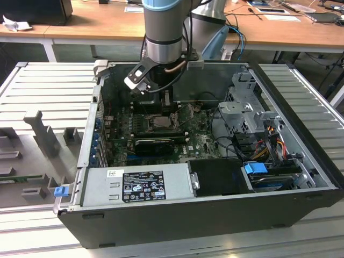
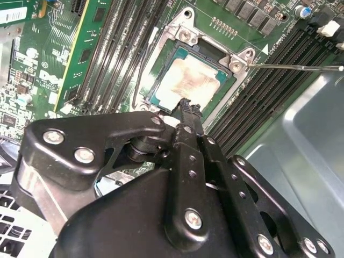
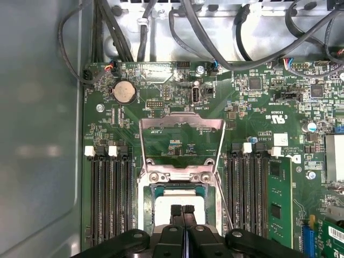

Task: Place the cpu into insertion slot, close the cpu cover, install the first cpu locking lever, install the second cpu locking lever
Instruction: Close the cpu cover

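Observation:
The cpu (image 3: 180, 198) (image 2: 188, 80) lies flat in the insertion slot (image 2: 210, 50), its dull silver top showing. The cpu cover (image 3: 180, 121) is swung up and open, a silvery frame with the green board visible through its cut-out. My gripper (image 3: 183, 208) (image 2: 188, 106) hangs just above the near edge of the cpu, fingers pressed together with nothing between them. A thin locking lever (image 2: 295, 67) sticks out free to one side of the socket, and another wire lever (image 2: 141, 80) runs along the other side. In the exterior view the arm (image 1: 164, 32) reaches down into the case over the socket (image 1: 161, 121).
Black memory slots (image 3: 110, 199) (image 3: 247, 193) flank the socket. A long black card (image 1: 153, 144), the grey power supply (image 1: 140, 183) and a drive cage (image 1: 247, 107) crowd the open case. Cables (image 3: 215, 37) hang along the board's far edge.

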Available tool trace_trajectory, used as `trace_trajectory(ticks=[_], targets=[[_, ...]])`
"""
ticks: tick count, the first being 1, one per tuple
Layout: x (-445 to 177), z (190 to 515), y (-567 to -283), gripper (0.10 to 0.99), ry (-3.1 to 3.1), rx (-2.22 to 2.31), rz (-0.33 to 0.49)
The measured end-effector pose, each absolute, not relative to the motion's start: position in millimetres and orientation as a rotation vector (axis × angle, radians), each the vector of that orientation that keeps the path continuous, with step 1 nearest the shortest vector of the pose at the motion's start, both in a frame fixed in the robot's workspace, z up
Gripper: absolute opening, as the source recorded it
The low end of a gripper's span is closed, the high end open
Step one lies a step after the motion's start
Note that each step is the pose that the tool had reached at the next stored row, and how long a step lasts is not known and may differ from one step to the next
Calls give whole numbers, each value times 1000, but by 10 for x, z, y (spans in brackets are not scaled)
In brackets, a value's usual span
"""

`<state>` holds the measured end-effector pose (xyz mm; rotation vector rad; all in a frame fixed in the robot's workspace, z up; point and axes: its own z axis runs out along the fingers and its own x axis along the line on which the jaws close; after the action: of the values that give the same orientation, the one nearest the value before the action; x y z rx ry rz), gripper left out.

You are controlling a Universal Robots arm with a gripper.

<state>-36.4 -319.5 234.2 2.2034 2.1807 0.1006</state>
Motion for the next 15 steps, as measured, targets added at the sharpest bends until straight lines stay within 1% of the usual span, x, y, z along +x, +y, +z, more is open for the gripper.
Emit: trace_trajectory(ticks=[15], targets=[[-364,2392,-3195,106,2181,2203,101]])
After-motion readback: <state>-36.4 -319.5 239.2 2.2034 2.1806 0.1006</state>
